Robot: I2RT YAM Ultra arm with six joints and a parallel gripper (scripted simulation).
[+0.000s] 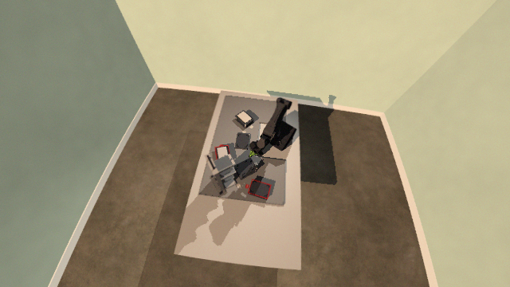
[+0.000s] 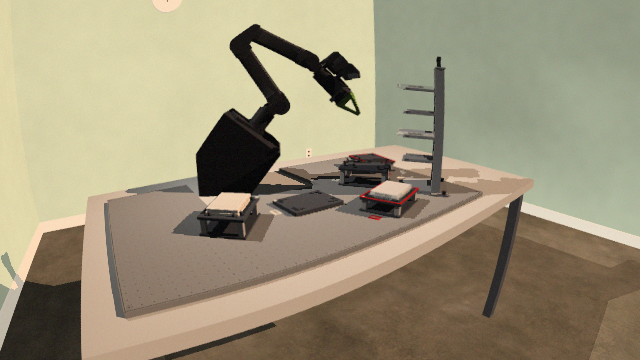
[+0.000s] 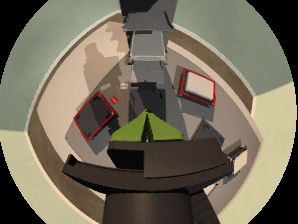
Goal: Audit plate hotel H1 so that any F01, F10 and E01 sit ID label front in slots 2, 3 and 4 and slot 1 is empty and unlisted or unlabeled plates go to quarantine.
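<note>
— Well, widest first: beige tabletop (image 2: pixel 500 180) under a grey deck base plate (image 2: pixel 165 270), with a black arm (image 2: pixel 265 75) reared up high over both.

— And the plate hotel (image 2: pixel 439 125)?

— Standing at the far corner of the deck: one grey post with four thin shelves off one side. Too small and edge-on to read any label, or even to count plates in the slots. Looks a little thicker at the second shelf up, nothing surer than that.

— Plates elsewhere?

— White plate (image 2: pixel 228 201) seated on the black nest (image 2: pixel 222 225) nearest the exterior camera. Second white plate (image 2: pixel 390 189) inside a red-edged nest (image 2: pixel 387 202) near the hotel's foot. Another red-edged nest (image 2: pixel 370 159) behind that, dark inside, seemingly free. Flat dark nest (image 2: pixel 308 202) low on the deck, between the near nest and the red-edged ones.

— Pincer?

— Green-tipped pincer (image 2: pixel 352 105), clenched tight on nothing, hanging in mid-air well above the nests and aimed toward the hotel.

— Handling, then?

— Probably light, rigid moulded plastic: stiff enough to push along a shelf, smooth enough to slip, likely to tilt if pinched off-centre. Best taken across the two long sides near the middle, kept level, leaving the labelled short end bare. Needs opening wide first. Worth sliding straight out of a slot rather than lifting, given the close shelf above.
</note>
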